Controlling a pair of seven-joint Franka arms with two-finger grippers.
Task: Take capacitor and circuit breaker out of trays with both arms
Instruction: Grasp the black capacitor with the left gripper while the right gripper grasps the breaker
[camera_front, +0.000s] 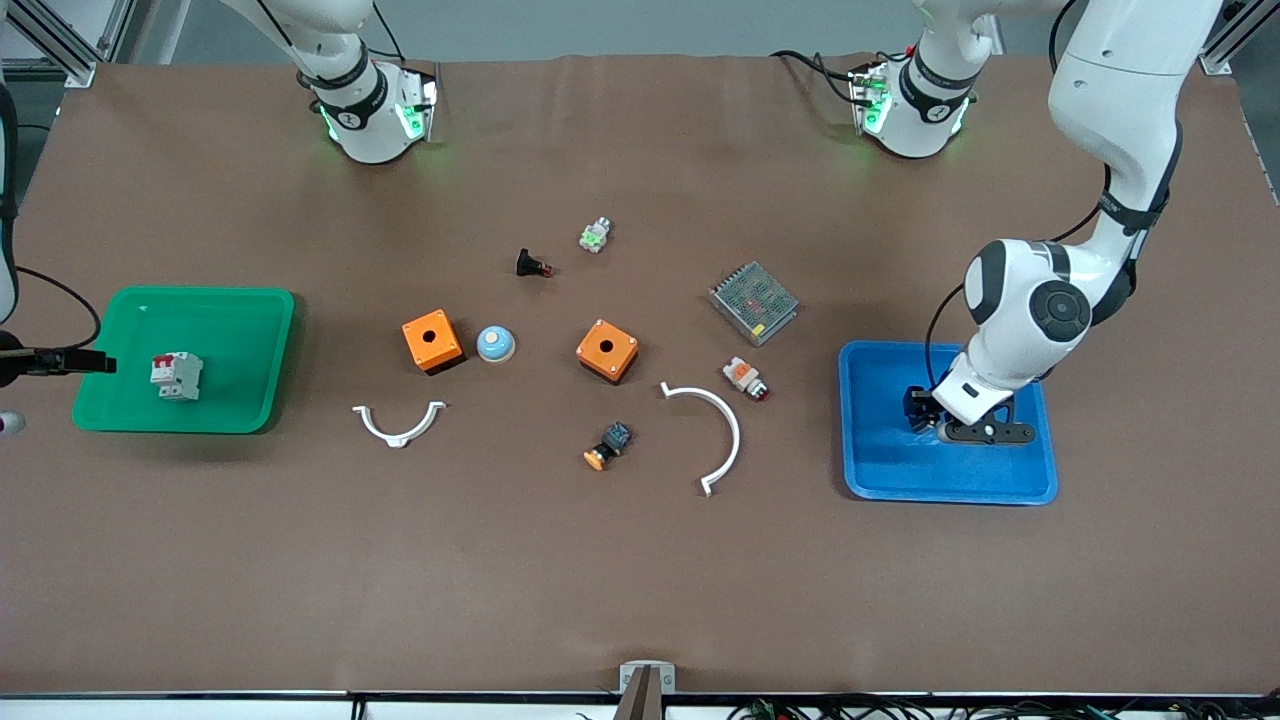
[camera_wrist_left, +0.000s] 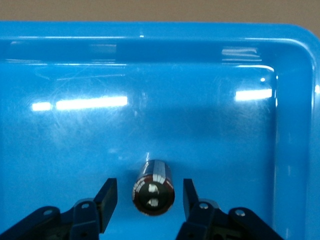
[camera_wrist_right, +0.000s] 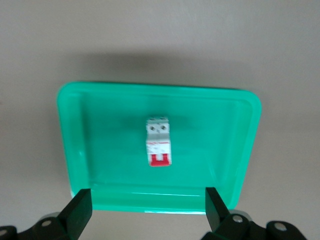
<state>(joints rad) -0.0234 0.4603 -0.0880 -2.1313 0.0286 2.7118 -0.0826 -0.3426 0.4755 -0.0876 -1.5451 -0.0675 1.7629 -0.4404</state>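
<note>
I saw the capacitor (camera_wrist_left: 153, 187) — a stubby black cylinder with a shiny end — lying in the blue tray (camera_front: 880, 470), between the left gripper's (camera_wrist_left: 150, 199) spread, untouching fingers. The white breaker (camera_wrist_right: 158, 142), red levers at six o'clock, lay in the green tray (camera_wrist_right: 75, 145) — right gripper (camera_wrist_right: 148, 206) released above its edge.

**Three cameras, two shared trays**

The front camera looked down from high across the bench (camera_front: 640, 580), facing both arm bases. The left wrist camera sat close inside the blue tray (camera_front: 1040, 470), the right wrist camera higher over the green tray (camera_wrist_right: 75, 130); each tray also showed in front.
</note>
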